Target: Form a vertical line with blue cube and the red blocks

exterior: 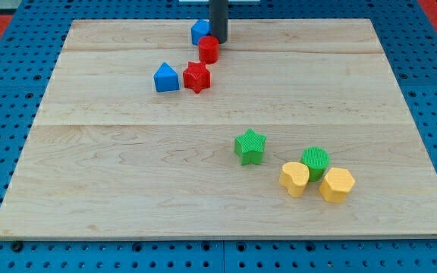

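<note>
A blue cube (199, 31) sits near the view's top, partly hidden by my rod. A red cylinder (209, 49) stands just below it, touching or nearly so. A red star-shaped block (196, 76) lies below the cylinder. A blue triangular block (165, 77) lies just left of the red star. My tip (218, 40) is at the right side of the blue cube, just above the red cylinder's right edge.
A green star (250, 146) lies right of the board's middle. A green cylinder (315, 161), a yellow heart-like block (294, 178) and a yellow hexagonal block (337, 184) cluster at the lower right. The wooden board (89, 189) rests on a blue pegboard.
</note>
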Tool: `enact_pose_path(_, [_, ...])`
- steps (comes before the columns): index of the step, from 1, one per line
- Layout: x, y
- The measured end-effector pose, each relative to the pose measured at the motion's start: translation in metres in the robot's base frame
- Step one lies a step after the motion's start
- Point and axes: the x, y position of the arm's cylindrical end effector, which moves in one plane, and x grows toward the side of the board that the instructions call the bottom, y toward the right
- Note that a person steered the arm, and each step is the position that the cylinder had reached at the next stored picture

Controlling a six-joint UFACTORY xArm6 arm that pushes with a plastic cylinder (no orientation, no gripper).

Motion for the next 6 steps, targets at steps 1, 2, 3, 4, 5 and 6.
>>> enact_pose_path(1, [0.024,0.003])
enact_pose_path(2, [0.028,0.006])
enact_pose_path(3, [0.005,0.028])
enact_pose_path(4, [-0.013,-0.002])
enact_pose_path(5, [-0.040,-0.004])
enact_pose_path(6, [-0.052,-0.030])
